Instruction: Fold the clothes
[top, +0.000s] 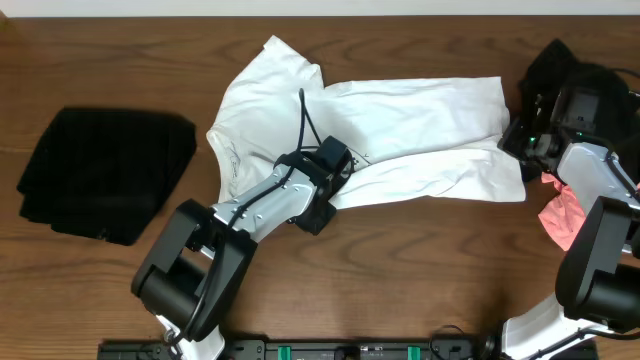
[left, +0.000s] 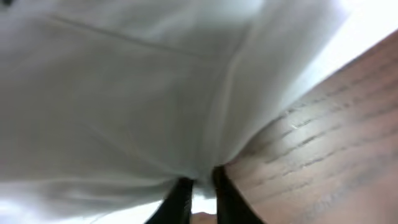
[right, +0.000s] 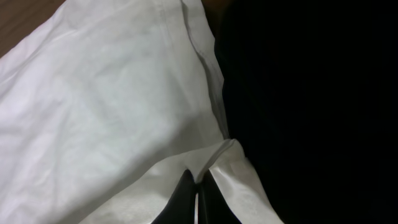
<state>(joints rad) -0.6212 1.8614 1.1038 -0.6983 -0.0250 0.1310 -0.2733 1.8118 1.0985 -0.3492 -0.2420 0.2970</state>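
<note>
The white T-shirt (top: 400, 125) lies crumpled across the middle of the table, and its print shows faintly. My left gripper (top: 335, 172) sits at the shirt's front edge. In the left wrist view its fingers (left: 202, 183) are shut on a pinch of the white fabric (left: 137, 93). My right gripper (top: 520, 140) is at the shirt's right end. In the right wrist view its fingers (right: 198, 183) are shut on a fold of the white shirt (right: 112, 99), right beside a black garment (right: 311, 112).
A folded black garment (top: 105, 175) lies at the left. Another black garment (top: 555, 65) is bunched at the far right behind the right arm. A pink garment (top: 562, 215) lies at the right edge. Bare wood table (top: 420, 270) shows in front.
</note>
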